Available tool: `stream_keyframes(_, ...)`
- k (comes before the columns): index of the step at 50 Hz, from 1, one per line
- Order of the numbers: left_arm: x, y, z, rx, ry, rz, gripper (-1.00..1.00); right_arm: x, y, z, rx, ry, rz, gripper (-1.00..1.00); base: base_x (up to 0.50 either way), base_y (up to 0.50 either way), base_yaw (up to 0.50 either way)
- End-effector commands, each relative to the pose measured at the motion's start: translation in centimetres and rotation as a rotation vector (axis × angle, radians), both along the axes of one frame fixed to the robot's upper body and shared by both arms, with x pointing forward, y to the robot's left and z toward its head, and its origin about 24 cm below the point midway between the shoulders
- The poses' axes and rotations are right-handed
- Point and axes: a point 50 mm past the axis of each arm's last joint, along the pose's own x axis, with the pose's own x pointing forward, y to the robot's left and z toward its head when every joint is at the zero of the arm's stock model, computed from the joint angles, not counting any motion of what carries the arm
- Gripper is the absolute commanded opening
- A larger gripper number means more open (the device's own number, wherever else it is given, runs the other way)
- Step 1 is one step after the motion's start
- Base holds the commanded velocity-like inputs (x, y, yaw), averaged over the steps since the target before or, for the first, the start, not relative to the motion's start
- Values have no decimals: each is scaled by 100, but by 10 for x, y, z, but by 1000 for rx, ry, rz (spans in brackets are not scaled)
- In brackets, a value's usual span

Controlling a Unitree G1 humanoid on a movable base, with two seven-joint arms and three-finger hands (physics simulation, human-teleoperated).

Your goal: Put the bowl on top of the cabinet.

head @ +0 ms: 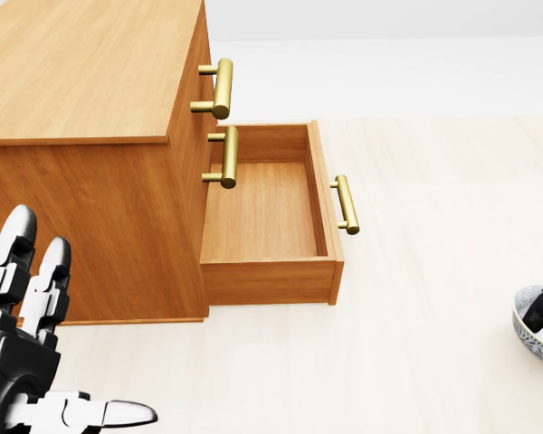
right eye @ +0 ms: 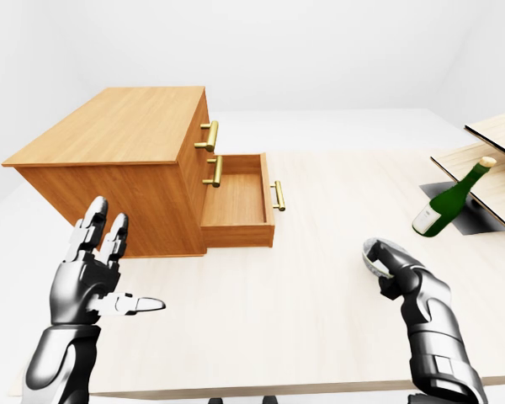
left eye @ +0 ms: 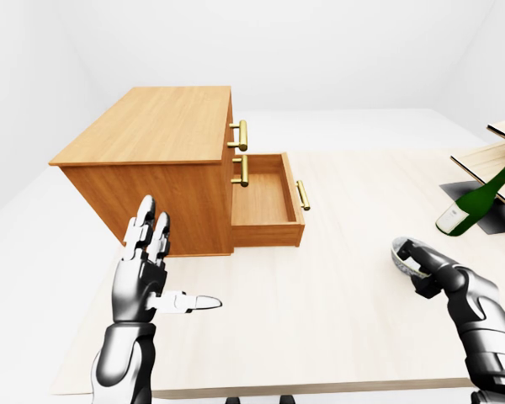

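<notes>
The wooden cabinet (left eye: pixel 151 122) stands at the upper left of the left-eye view, its flat top bare. Its lowest drawer (left eye: pixel 265 202) is pulled out and holds nothing. A small grey patterned bowl (left eye: pixel 406 255) is tilted on its side at the lower right, with my right hand (left eye: pixel 419 268) shut on its rim, well to the right of the cabinet. The bowl's rim also shows at the right edge of the head view (head: pixel 532 325). My left hand (left eye: pixel 164 261) is raised and open below the cabinet's side wall, fingers up and thumb out, touching nothing.
A green wine bottle (left eye: pixel 475 202) leans on a wooden rack (left eye: pixel 501 160) at the far right. Brass handles (left eye: pixel 242 135) stick out from the cabinet's drawer side. The pale table (left eye: pixel 337 320) ends just below my arms.
</notes>
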Motion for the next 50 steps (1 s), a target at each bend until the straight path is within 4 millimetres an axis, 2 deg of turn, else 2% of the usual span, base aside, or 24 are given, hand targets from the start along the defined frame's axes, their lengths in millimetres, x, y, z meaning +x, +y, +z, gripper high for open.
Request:
stream_keyframes(1,9,-2,-10,-7,40,5,100,-22,16,-43,182,126,-22,-100,0,0,0)
stream_keyframes(5,8,-2,-9,-7,36,4,100,-19,19,-37,181,110,-1,-100,0,0,0)
stream_keyframes(10,7,-1,-7,-9,26,5,100,-15,28,-10,150,68,85,-100,0,0,0)
stream_keyframes(13,6,-2,-8,-9,31,1,100,-7,40,39,30,-87,173,-100,0,0,0)
stream_keyframes(16,5,-3,-8,-9,35,-1,100,-3,42,81,-128,-211,193,-100,0,0,0)
stream_keyframes(17,5,-3,-8,-9,35,-1,100,-1,45,108,-223,-290,205,-100,0,0,0)
stream_keyframes(18,5,-3,-8,-9,35,-1,100,-1,48,122,-265,-338,210,-100,0,0,0)
stream_keyframes(20,5,-3,-8,-9,34,-1,100,-1,53,142,-344,-398,208,-100,0,0,0)
stream_keyframes(21,3,-3,3,-3,-16,3,100,-3,60,162,-422,-459,220,-100,0,0,0)
stream_keyframes(22,4,-3,-6,-7,24,-1,100,-4,66,175,-476,-503,220,-100,0,0,0)
stream_keyframes(27,4,-3,-8,-8,33,-1,100,-9,87,214,-612,-662,208,-100,0,0,0)
stream_keyframes(28,3,-2,6,-1,-26,6,100,-9,93,220,-637,-688,205,-100,0,0,0)
stream_keyframes(29,2,-2,8,-1,-35,6,100,-10,97,223,-648,-710,203,-100,0,0,0)
stream_keyframes(32,2,-2,9,-1,-40,6,100,-13,106,229,-661,-756,199,-100,0,0,0)
stream_keyframes(33,2,-2,9,-1,-41,7,100,-17,116,236,-679,-806,209,-100,0,0,0)
stream_keyframes(36,2,-1,9,-1,-43,8,100,-23,128,245,-690,-873,212,-100,0,0,0)
stream_keyframes(38,1,-1,12,-1,-57,11,100,-25,141,245,-680,-908,232,-100,0,0,0)
stream_keyframes(40,3,-1,-1,-8,1,4,100,-27,147,246,-673,-931,235,-100,0,0,0)
stream_keyframes(43,3,-1,-3,-12,13,3,100,-31,161,250,-651,-986,257,-100,0,0,0)
stream_keyframes(44,1,0,9,-5,-43,9,100,-31,166,251,-641,-1002,264,-100,0,0,0)
stream_keyframes(45,2,0,0,-10,-3,5,100,-31,168,251,-643,-1003,266,-100,0,0,0)
stream_keyframes(46,1,0,8,-6,-39,8,100,-31,169,250,-635,-1005,267,-100,0,0,0)
stream_keyframes(47,1,0,4,-8,-18,6,100,-31,171,250,-621,-1009,271,-100,0,0,0)
stream_keyframes(50,0,0,12,-4,-58,11,100,-30,179,250,-602,-1025,284,-100,0,0,0)
